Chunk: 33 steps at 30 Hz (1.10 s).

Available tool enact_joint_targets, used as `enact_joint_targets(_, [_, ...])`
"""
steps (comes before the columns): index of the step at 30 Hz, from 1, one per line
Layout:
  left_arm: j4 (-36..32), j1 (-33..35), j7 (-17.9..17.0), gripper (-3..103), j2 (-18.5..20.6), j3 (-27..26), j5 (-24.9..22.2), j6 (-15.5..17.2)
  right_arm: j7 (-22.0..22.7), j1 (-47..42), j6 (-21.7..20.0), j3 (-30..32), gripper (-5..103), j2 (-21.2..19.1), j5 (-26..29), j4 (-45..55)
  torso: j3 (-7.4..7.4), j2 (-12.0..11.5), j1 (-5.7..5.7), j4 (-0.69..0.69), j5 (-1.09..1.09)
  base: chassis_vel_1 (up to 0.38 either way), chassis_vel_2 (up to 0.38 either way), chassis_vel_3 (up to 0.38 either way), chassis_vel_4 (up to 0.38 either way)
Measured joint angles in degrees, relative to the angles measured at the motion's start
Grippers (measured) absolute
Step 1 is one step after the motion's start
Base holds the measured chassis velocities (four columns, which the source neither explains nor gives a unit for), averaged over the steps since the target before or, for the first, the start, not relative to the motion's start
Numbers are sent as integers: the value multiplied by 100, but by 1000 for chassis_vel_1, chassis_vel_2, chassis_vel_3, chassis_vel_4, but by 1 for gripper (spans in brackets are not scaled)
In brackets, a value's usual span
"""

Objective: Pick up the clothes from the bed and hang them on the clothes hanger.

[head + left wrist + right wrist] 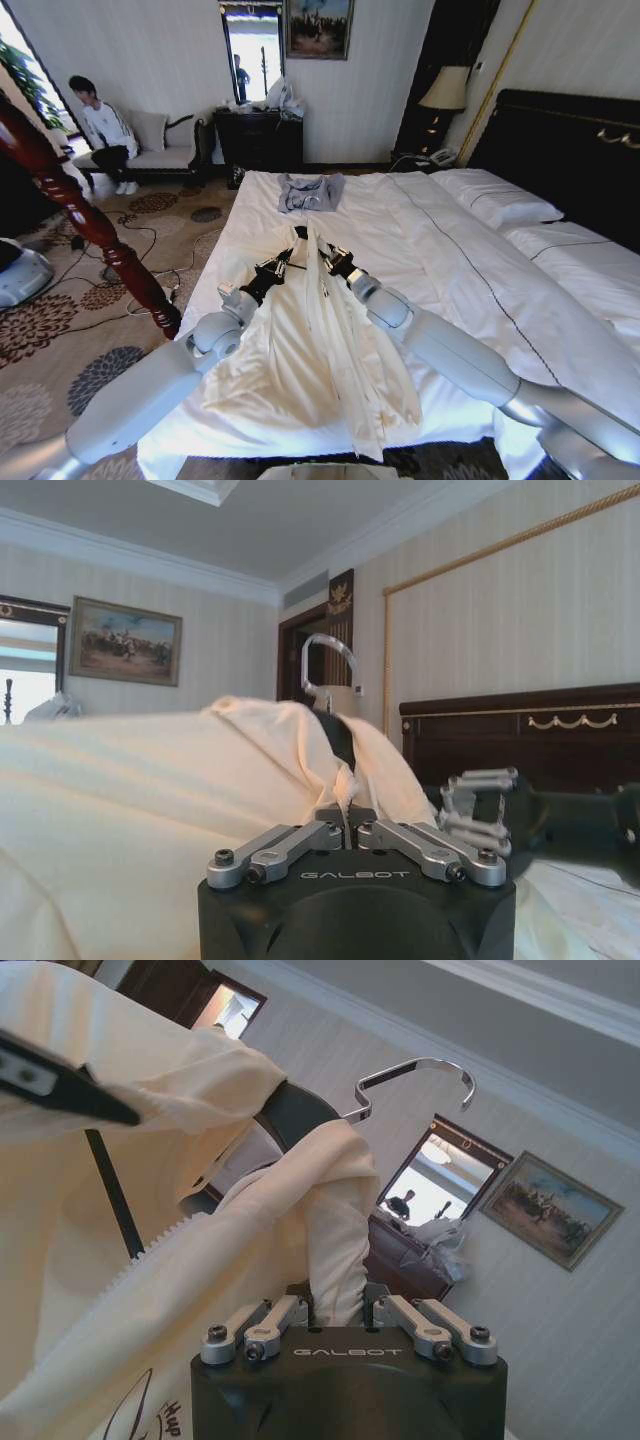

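Note:
The cream-yellow clothes (330,350) hang between my two grippers above the white bed (455,275), the lower part trailing onto the sheet. The clothes hanger sits inside the collar, where its black neck (295,1115) and silver hook (420,1072) stick out of the fabric. The hook (330,652) also rises above the collar in the left wrist view. My left gripper (275,268) is shut on the fabric (347,815) at one side of the collar. My right gripper (335,262) is shut on the zip edge (335,1305) at the other side, close beside the left one.
A thick dark-red wooden post (90,225) leans at the left beside the bed. A small grey-blue garment (310,192) lies at the bed's far end. Pillows (495,198) and the black headboard (570,150) are on the right. Cables (130,262) cross the carpet.

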Motion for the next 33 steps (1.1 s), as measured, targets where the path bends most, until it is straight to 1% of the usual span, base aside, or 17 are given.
enact_joint_targets(5, [-179,94,105,2,184,-84,-65,-10,44,48,-27,42,22,-21,27,22,0,0,-1,0,1,0,0,0,0])
enact_joint_targets(10, [-363,109,22,2,279,-201,-94,-4,101,115,-56,55,22,-16,41,82,0,0,0,-1,0,0,0,0,0])
enact_joint_targets(13, [-510,91,-7,2,366,-295,-140,59,154,200,-75,55,22,9,71,125,0,0,0,-1,1,0,0,0,0])
enact_joint_targets(16, [-760,41,-31,2,587,-449,-228,206,220,492,-114,30,22,63,179,171,0,0,-1,1,0,0,0,0,0])
enact_joint_targets(17, [-760,41,-31,2,587,-449,-228,206,220,492,-114,30,22,63,179,171,0,0,-1,1,0,0,0,0,0])
enact_joint_targets(18, [-826,31,-34,0,657,-495,-260,274,231,601,-114,15,22,73,186,175,0,0,0,2,1,0,0,0,0])
enact_joint_targets(21, [-973,64,-16,16,789,-623,-318,414,278,772,-113,9,22,83,220,196,0,0,0,0,0,0,0,0,0])
enact_joint_targets(23, [-1022,102,-11,16,830,-657,-319,446,289,786,-113,8,22,81,227,202,0,0,0,0,1,0,0,0,0])
enact_joint_targets(26, [-1170,276,-2,32,946,-721,-205,518,301,739,-59,23,22,61,156,206,0,0,0,1,0,0,0,0,0])
enact_joint_targets(28, [-1201,322,-1,32,976,-734,-138,521,304,694,-38,36,22,57,127,206,0,0,0,1,0,0,0,0,0])
enact_joint_targets(31, [-1366,502,-2,48,1127,-818,110,516,325,505,147,126,22,51,-113,179,0,0,0,-1,1,0,0,0,0])
enact_joint_targets(32, [-1366,502,-2,48,1127,-818,110,516,325,505,147,126,22,51,-113,179,0,0,0,-1,1,0,0,0,0])
enact_joint_targets(33, [-1458,541,-13,54,1192,-858,126,514,327,458,236,161,22,52,-240,154,0,0,0,-1,1,0,0,0,0])
